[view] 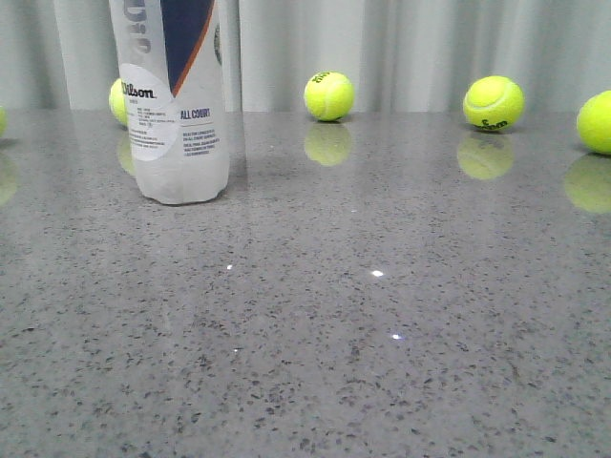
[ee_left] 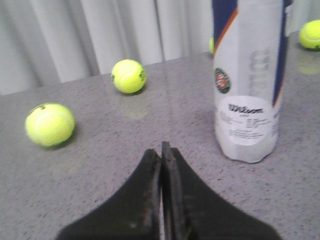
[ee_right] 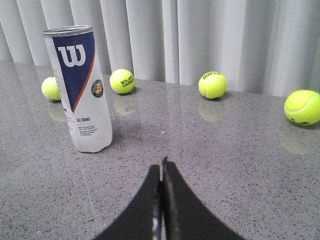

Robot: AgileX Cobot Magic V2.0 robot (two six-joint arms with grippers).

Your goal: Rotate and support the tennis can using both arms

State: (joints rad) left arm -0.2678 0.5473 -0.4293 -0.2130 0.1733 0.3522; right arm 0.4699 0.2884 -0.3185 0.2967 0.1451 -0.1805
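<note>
While neither arm shows in the front view, the tennis can (view: 178, 100) stands upright at the left of the grey table (view: 382, 324), with tennis balls (view: 328, 95) along the back near the curtain (view: 401, 48).

In the left wrist view, the left gripper (ee_left: 162, 150) has its fingers pressed together, holding nothing; the can (ee_left: 248, 80) stands near it, off to one side, untouched.

In the right wrist view, the right gripper (ee_right: 162, 167) is likewise closed and empty, farther from the can (ee_right: 80, 90), whose silver rim is visible.

To do the approach well, I judge both claws should part before reaching the can, then meet it from opposite sides so it cannot tip.
</note>
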